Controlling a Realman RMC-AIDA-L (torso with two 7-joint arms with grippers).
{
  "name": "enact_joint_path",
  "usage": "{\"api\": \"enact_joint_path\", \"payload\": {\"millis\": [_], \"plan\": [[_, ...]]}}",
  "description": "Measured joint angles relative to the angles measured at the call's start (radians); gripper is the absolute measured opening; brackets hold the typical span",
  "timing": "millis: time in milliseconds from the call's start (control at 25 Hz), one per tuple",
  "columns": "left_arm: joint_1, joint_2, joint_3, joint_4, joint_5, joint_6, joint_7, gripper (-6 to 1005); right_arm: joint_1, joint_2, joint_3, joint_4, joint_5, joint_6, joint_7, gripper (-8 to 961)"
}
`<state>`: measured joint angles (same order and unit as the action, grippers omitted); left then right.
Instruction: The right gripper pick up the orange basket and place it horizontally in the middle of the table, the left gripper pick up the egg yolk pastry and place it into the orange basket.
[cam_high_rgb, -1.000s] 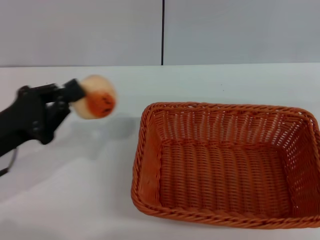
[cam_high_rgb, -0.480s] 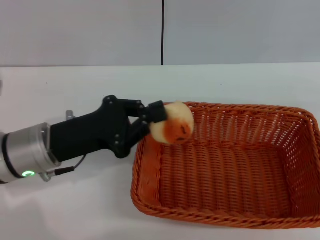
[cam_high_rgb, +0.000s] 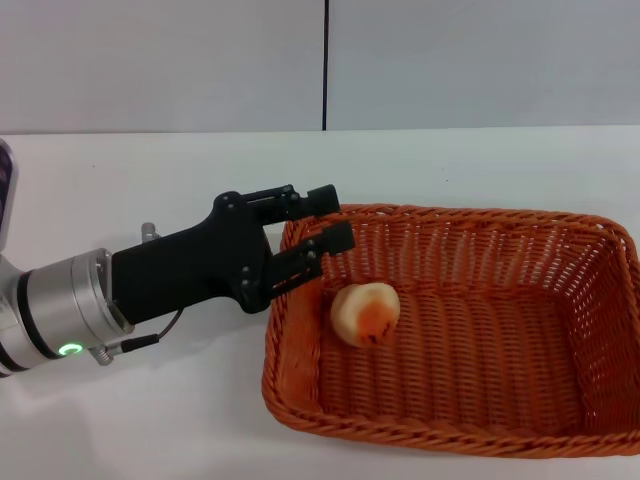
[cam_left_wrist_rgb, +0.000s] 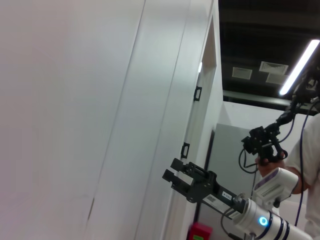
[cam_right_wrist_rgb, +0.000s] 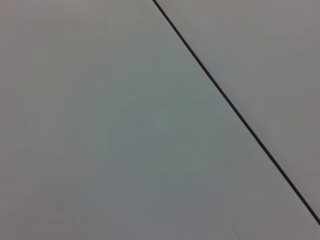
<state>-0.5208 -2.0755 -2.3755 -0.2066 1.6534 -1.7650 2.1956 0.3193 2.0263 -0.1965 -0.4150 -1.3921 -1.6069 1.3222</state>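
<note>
The table (cam_high_rgb: 150, 420) is a wide white surface carrying everything in the head view. On it, toward the robot's right of centre, the orange basket (cam_high_rgb: 455, 325) lies flat with its long side running across the view and its open mouth facing up, which suits the task: set down level like this, it can take something dropped from above without tipping.

The left arm reaches in low from the robot's left, its black forearm crossing the bare table so that the left pincer (cam_high_rgb: 325, 232) sits right at the basket's left rim. Its two blocky fingers stand apart with nothing between them (one above the rim, one just inside it), so I judge it is no longer carrying anything.

The egg yolk pastry (cam_high_rgb: 366, 314) lies inside the basket, on the woven floor near the left wall, its orange blotch turned toward the camera. It sits just below and a little to the right of the spread fingertips, near them but not touching, a position that fits a release from directly over that corner. Placing the pastry therefore looks done, and drawing the arm clear of the rim seems the remaining concern.

The right pincer shows open in the left wrist view; the right wrist camera sees only a plain grey surface with a dark seam.
</note>
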Motion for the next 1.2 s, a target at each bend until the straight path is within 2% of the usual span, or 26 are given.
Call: {"api": "enact_joint_path", "payload": {"millis": [200,240,360,400,520,600,720,760,960,1200], "plan": [[0.003,0.002,-0.003,0.0,-0.006,-0.002,0.0,554,0.002,0.0,0.0,0.003,-0.002,0.001,0.0,537],[0.014,0.004,-0.004,0.001,-0.041,-0.004,0.0,597,0.002,0.0,0.0,0.003,-0.002,0.001,0.0,537],[0.027,0.005,-0.007,0.001,-0.076,-0.001,-0.001,650,0.003,0.0,0.0,0.003,-0.002,0.001,0.0,537],[0.068,0.006,-0.03,0.001,-0.171,0.003,0.004,668,0.002,0.0,0.0,0.003,-0.002,0.001,0.0,537],[0.11,0.006,-0.07,0.005,-0.26,0.004,0.018,721,0.001,0.0,0.0,0.003,-0.002,0.001,0.0,537],[0.158,0.004,-0.159,0.052,-0.388,0.003,0.037,756,0.0,0.0,0.001,0.002,-0.002,0.001,0.0,537],[0.172,0.004,-0.196,0.083,-0.436,-0.001,0.06,809,0.0,0.001,0.001,0.002,-0.002,0.001,0.0,537],[0.19,0.003,-0.241,0.12,-0.487,-0.01,0.11,827,0.001,0.002,0.002,0.002,-0.002,0.001,0.0,537],[0.223,0.002,-0.309,0.159,-0.562,-0.017,0.21,849,0.003,0.009,0.004,0.002,-0.001,0.006,0.0,537],[0.224,0.001,-0.328,0.191,-0.589,-0.014,0.26,843,0.006,0.014,0.002,0.015,0.0,0.009,0.0,537]]}}
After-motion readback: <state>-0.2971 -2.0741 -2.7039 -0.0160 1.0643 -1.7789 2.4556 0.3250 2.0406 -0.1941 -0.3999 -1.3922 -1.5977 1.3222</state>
